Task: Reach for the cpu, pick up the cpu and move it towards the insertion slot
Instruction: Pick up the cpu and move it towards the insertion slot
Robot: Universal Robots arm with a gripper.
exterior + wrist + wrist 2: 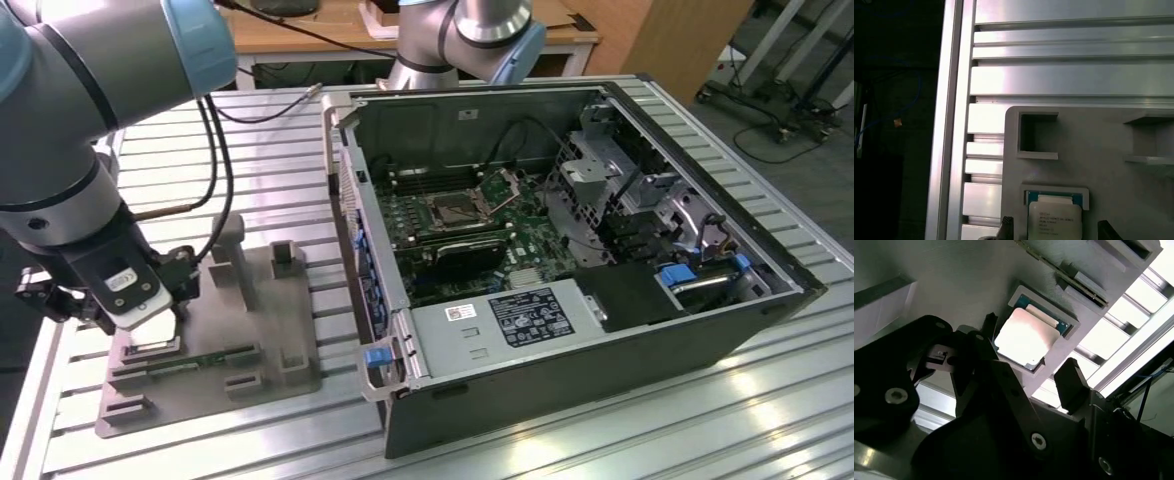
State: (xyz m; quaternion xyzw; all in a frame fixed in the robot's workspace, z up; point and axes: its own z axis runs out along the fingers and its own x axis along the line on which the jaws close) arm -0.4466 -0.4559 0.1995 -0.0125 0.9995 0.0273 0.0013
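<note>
**Arm.** Grey tubular links with pale blue joint caps. In the exterior view it comes in from ten o'clock and bends down, with the wrist pointing at the fixture plate [274,335] at about eight o'clock.

**Gripper** [1029,351]. Matt black, with angular linkage and bright screw heads. The fingers are spread wide, one tip on each side of the cpu, and they grip nothing. Whether the tips touch the plate cannot be told.

**Cpu** [1026,337]. A small flat square chip with a pale, silvery, smooth and slightly glossy top and a thin green rim. It lies flat in its square recess in the fixture plate, directly beneath the gripper and between the fingertips in both wrist views.

**Fixture plate.** Grey matt plastic with finely ridged faces. It carries raised blocks, open square pockets and upright posts. A long thin green memory strip [200,358] lies in it, at about four o'clock from the gripper in the exterior view.

**Insertion slot** [461,210]. A square silver metal frame with a dark centre and its hinged plate raised. It sits on the green motherboard [407,235] inside the open computer case [561,370], at about two o'clock from the gripper and well apart from the cpu.

**Table** [627,445]. Ribbed aluminium slats, bright and reflective.
</note>
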